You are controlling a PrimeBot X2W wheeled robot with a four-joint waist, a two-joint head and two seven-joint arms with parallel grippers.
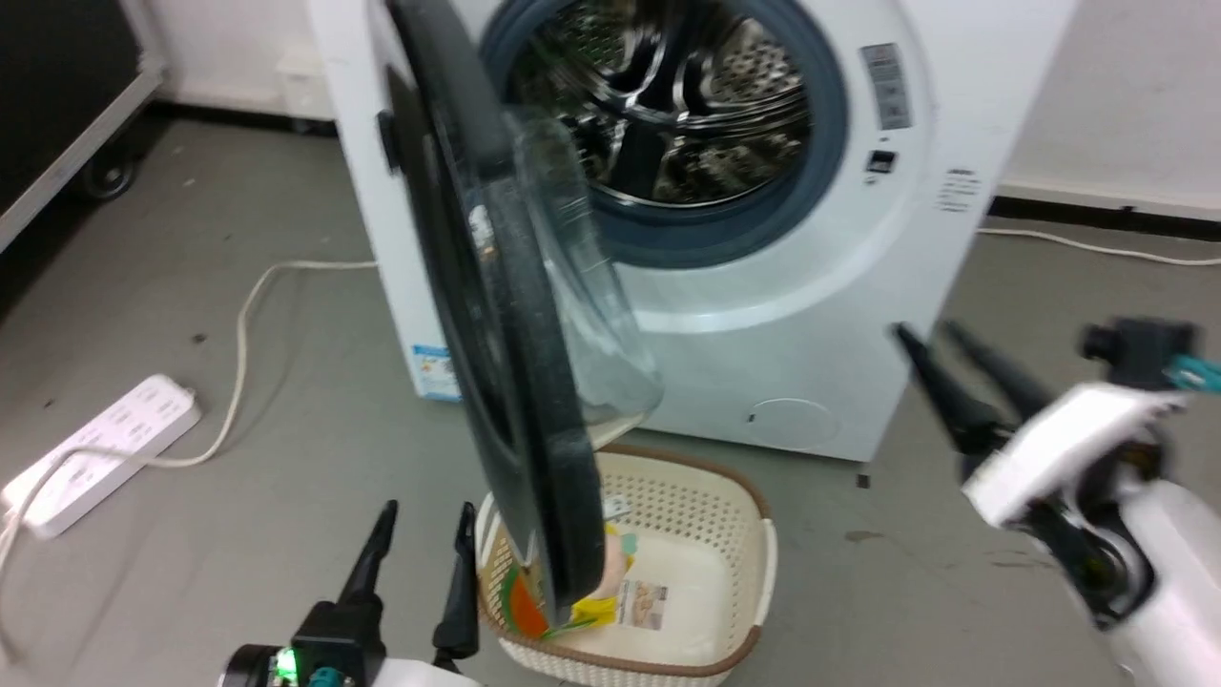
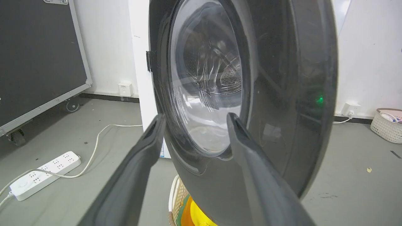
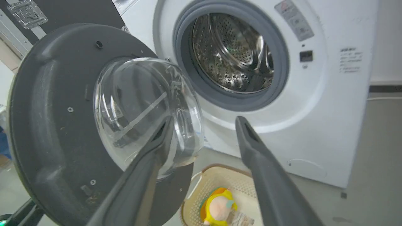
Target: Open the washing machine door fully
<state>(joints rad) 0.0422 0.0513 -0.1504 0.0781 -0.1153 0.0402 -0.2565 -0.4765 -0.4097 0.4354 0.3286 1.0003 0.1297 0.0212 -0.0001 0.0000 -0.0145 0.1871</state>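
- left tool (image 1: 426, 517) sits low at the left, fingers pointing up and spread apart, empty, just beside the lower rim of the washing machine door (image 1: 496, 382).
- right tool (image 1: 925, 329) is at the right, fingers angled up-left, parted, holding nothing, well apart from the door.
- the door stands swung out, edge-on, from the washing machine (image 1: 811, 315), above a basket (image 1: 754, 534).
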